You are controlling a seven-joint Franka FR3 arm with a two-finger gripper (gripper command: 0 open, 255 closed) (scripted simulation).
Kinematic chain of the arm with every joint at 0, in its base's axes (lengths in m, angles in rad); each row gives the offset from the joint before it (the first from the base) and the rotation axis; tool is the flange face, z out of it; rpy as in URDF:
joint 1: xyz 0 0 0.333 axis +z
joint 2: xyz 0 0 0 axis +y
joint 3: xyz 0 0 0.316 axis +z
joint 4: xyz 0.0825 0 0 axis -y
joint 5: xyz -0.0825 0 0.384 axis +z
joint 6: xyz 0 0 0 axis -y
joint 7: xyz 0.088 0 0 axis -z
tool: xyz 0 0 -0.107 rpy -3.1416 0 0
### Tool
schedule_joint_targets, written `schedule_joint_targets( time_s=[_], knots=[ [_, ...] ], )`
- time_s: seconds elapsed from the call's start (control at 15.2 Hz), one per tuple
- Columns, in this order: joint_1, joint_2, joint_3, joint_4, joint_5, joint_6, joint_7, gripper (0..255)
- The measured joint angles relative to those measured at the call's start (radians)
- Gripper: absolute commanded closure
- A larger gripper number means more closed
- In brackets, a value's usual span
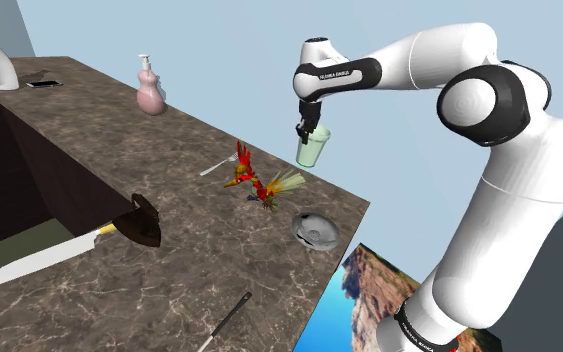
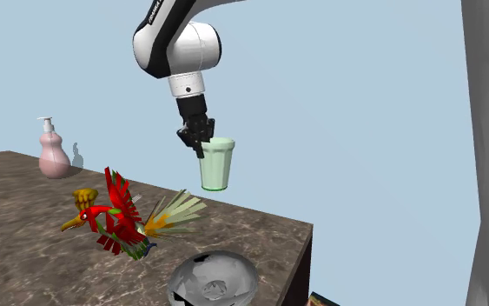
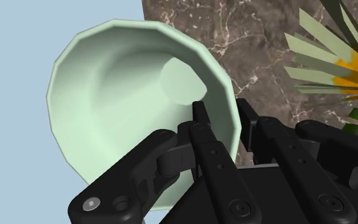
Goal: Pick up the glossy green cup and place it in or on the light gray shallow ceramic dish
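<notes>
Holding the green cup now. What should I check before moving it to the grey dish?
1. Grip: black gripper shut on the glossy pale green cup's rim, one finger inside, one outside: ok.
2. Lift: cup hangs clear above the dark marbled counter: ok.
3. Cup upright: ok.
4. Cup over the shallow grey dish: not ok; the dish lies nearer the shoulder camera.
5. Dish uncovered: ok.
6. Clearance from the red feathered toy bird beside the dish: cannot tell.
</notes>
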Motion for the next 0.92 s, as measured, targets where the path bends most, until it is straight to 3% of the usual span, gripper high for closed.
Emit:
schedule_joint_targets(
  time_s=[0.26,0.92],
  knots=[
    [0.007,-0.027,0.003,0.006,-0.003,-0.035,0.003,255],
    [0.079,-0.348,0.067,-0.315,-0.05,-0.065,0.151,255]
  ],
)
